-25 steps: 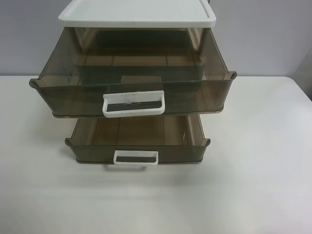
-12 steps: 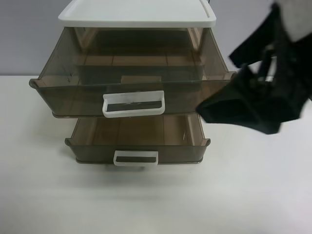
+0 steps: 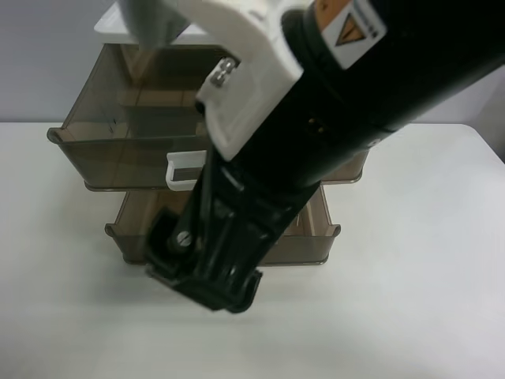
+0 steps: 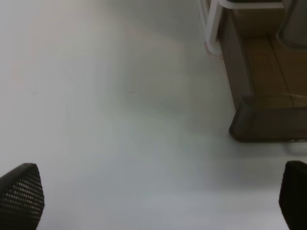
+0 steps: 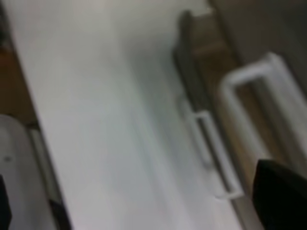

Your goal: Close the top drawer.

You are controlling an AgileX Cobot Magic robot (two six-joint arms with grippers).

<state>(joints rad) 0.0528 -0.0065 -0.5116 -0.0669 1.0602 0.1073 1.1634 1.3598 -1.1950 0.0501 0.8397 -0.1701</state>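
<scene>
The top drawer [image 3: 110, 146] of smoky brown plastic stands pulled out under the white lid [image 3: 118, 28]. Only the left end of its white loop handle [image 3: 180, 170] shows. A black arm [image 3: 316, 118] with a white bracket reaches across from the exterior high view's upper right and hides the drawer's middle and right. Its low end [image 3: 203, 280] hangs before the lower drawer [image 3: 130, 229]. The blurred right wrist view shows the top drawer's handle [image 5: 259, 86] and the lower handle [image 5: 211, 153]. My right gripper [image 5: 144, 201] is open and apart from them. My left gripper [image 4: 156, 196] is open over the table.
The white table [image 3: 426, 300] spreads around the drawer unit. In the left wrist view a lower drawer's corner [image 4: 249, 120] and the unit's white frame [image 4: 213, 24] lie ahead over the bare table [image 4: 120, 120]. A grey wall stands behind the unit.
The arm has swung in from the exterior high view's right and now crosses the front of the drawers. The drawers have not moved.
</scene>
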